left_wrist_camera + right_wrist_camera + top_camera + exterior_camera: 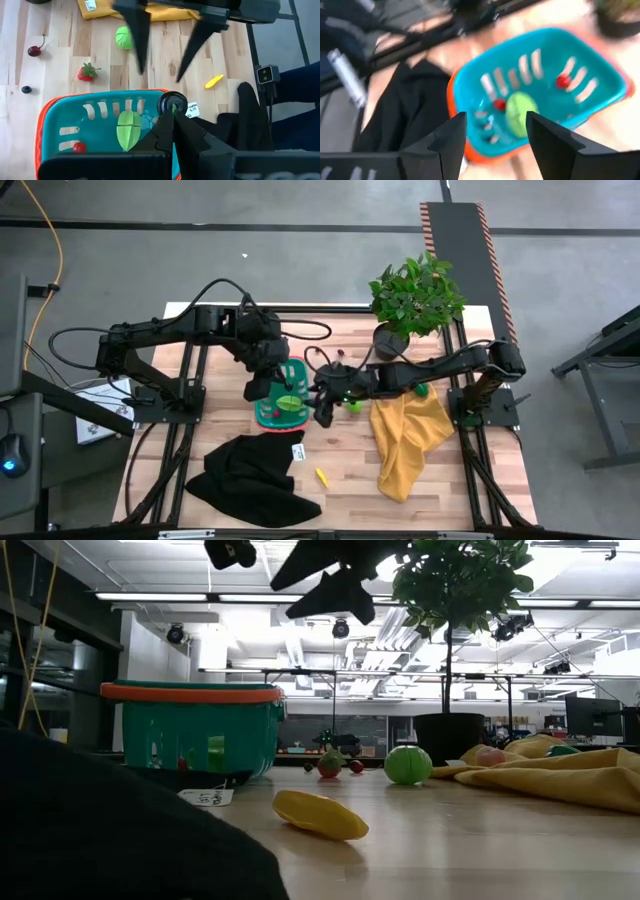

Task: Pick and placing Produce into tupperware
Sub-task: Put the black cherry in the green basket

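The teal tupperware basket (285, 423) with its red rim (100, 95) stands on the wooden table and holds a green piece (128, 131) and small red pieces (563, 80). More produce lies on the table: a green ball (125, 37), a strawberry (86, 72), a cherry (34, 50), a dark berry (26, 89) and a yellow piece (320, 815). My left gripper (172, 117) is shut, high over the basket's edge. My right gripper (495, 132) is open above the basket with nothing between its fingers.
A black cloth (250, 480) lies near the table's front left. A yellow cloth (405, 435) lies to the right of the basket, with a small green piece (422, 390) at its far edge. A potted plant (415, 295) stands at the back right. Bare wood shows between the cloths.
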You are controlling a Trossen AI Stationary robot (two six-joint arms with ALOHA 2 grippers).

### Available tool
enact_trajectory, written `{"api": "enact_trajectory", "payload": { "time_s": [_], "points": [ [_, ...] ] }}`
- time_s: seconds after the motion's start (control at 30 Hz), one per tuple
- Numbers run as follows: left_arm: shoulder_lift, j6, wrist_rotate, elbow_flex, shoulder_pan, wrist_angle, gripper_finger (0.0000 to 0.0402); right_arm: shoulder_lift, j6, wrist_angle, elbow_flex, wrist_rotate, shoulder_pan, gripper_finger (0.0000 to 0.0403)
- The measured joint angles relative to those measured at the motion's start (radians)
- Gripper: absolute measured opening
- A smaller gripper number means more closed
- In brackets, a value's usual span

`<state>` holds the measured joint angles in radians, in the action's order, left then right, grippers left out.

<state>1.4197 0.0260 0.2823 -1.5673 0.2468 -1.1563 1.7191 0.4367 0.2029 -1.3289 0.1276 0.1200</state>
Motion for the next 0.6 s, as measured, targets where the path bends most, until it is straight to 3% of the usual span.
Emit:
{"api": "enact_trajectory", "payload": {
  "time_s": [0.37,0.6],
  "points": [
    [0.000,0.027,0.019,0.000,0.037,-0.025,0.0000,0.000,0.001,0.272,0.000,-0.421,0.073,0.0197],
    [0.005,0.045,-0.021,0.000,0.037,-0.051,0.0000,0.000,-0.005,0.483,0.000,-0.445,0.155,0.0197]
  ]
}}
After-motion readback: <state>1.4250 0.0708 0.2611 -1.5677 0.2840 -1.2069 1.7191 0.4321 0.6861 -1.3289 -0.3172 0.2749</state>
